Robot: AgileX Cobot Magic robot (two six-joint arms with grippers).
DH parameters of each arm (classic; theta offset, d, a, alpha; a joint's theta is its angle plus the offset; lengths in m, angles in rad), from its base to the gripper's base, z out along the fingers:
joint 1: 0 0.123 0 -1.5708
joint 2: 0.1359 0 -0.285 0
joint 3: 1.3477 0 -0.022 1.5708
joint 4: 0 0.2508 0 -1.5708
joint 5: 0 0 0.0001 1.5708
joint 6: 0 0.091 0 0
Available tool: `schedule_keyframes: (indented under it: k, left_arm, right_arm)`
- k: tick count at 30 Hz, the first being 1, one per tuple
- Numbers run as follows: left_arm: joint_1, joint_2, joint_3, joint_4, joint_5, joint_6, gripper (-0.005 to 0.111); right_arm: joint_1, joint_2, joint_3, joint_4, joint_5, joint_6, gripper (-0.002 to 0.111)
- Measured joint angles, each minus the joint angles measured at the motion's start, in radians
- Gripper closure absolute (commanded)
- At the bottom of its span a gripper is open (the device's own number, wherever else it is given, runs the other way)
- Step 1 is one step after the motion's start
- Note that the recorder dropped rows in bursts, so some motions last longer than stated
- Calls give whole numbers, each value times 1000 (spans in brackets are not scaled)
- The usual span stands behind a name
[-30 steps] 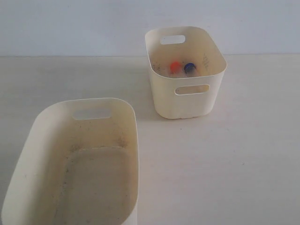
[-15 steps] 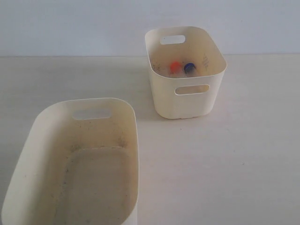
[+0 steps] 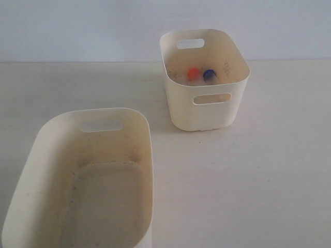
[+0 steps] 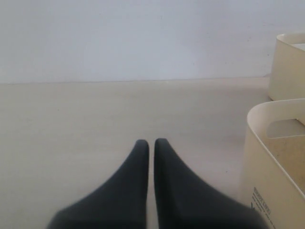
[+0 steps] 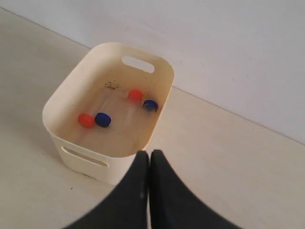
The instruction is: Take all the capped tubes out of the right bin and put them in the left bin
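Observation:
The narrow, deep right bin (image 3: 206, 111) stands at the back of the table, also seen from above as the right bin (image 5: 71, 102). Inside lie clear capped tubes: orange-red caps (image 5: 86, 120) (image 5: 135, 95) and dark blue caps (image 5: 102, 119) (image 5: 150, 105). From the exterior only one orange cap (image 3: 193, 73) and one blue cap (image 3: 209, 75) show. The wide left bin (image 3: 36, 170) sits at the front left with nothing in it. My right gripper (image 5: 149, 153) is shut and hangs high up, well away from the right bin. My left gripper (image 4: 151, 142) is shut over bare table beside the left bin (image 4: 267, 157).
A pale wall (image 3: 77, 26) rises behind the table's back edge. Bare cream tabletop (image 3: 243, 181) spreads between and to the right of the two bins. Neither arm shows in the exterior view.

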Motion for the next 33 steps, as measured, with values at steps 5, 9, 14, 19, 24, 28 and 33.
schedule_keyframes:
  k: [5,9,14,19,24,28,33]
  left_arm:
    - [0,0,0,0,0,0,102]
    - [0,0,0,0,0,0,102]
    - [0,0,0,0,0,0,102]
    - [0,0,0,0,0,0,102]
    - [0,0,0,0,0,0,102]
    - [0,0,0,0,0,0,102]
    - [0,0,0,0,0,0,102]
  right_arm:
    - [0,92,0,14,-102,0,109]
    - [0,153,0,20,-191,0,109]
    - [0,208,0,101,-277,7,109]
    - [0,266,-28,244,-342,21,109]
    - [13,380,-236,272,-189,21,109]
    - [69,508,-488,240,-28,92,109]
    - [119,719,-785,67,246,405,109]
